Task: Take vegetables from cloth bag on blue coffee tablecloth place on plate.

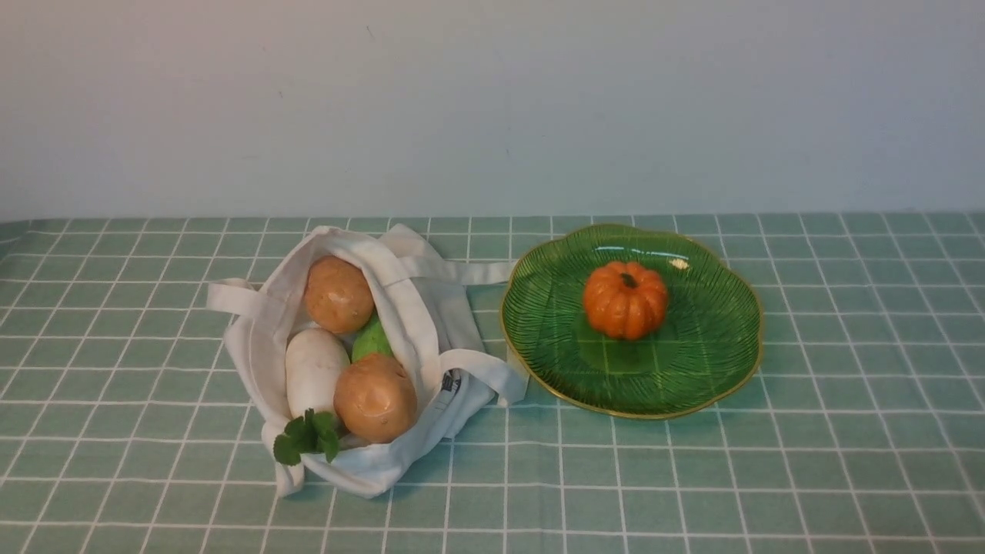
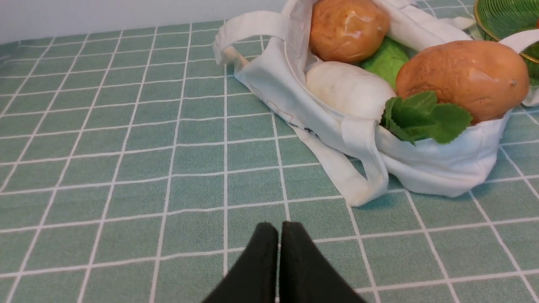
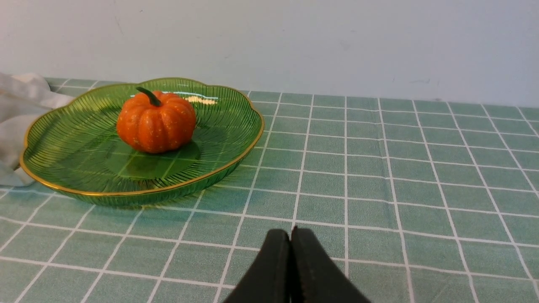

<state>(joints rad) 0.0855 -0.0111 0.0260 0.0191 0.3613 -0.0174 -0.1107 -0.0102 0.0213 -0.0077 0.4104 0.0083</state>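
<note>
One vegetable on plate, four in bag.
Small orange ribbed pumpkin point(image 1: 625, 299) sits on the wide green glass plate point(image 1: 708, 362); soft white cloth bag point(image 1: 431, 323) lies open for reaching; left gripper point(image 2: 278, 235) and right gripper point(image 3: 290, 242) jaws together, empty.

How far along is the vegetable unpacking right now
Done: the pumpkin sits on the plate. In hand: nothing; the left gripper and right gripper are shut and empty. Left: two potatoes, the radish and green piece in the cloth bag.
</note>
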